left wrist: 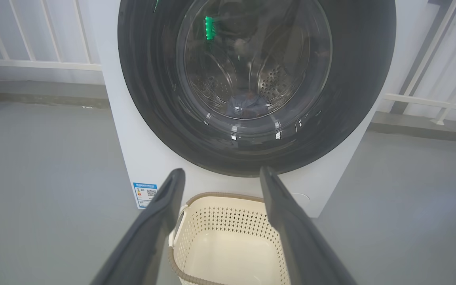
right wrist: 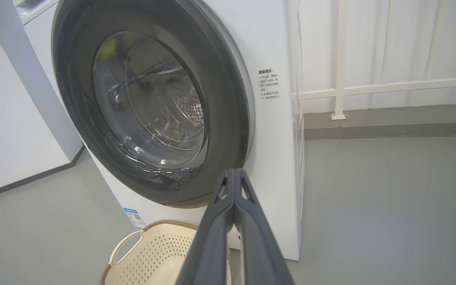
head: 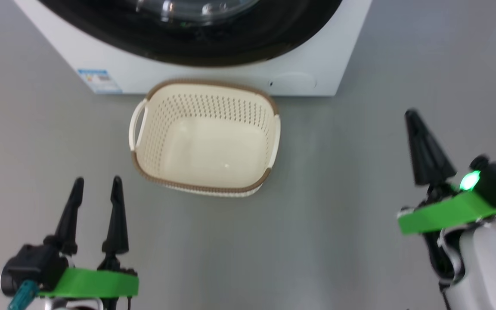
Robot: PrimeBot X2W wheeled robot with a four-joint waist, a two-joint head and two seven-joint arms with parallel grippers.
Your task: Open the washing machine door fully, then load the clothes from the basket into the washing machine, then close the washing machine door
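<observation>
Basket (head: 213,107) noted bare, at 6 o'clock of the washer (head: 144,73). Door (left wrist: 152,79) seen flush; clothes (left wrist: 247,105) glimpsed behind its glass. Left pincer (head: 97,183), 7 o'clock, spread and empty; right pincer (head: 411,114), 4 o'clock, pressed closed, empty. Closing step judged done; only a latch check is called for.

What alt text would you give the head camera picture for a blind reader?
An empty cream basket sits on a grey floor just in front of a white washing machine, whose black-ringed door shows at the top edge. The robot's left claw is open at lower left; its right claw is shut at the right.
</observation>
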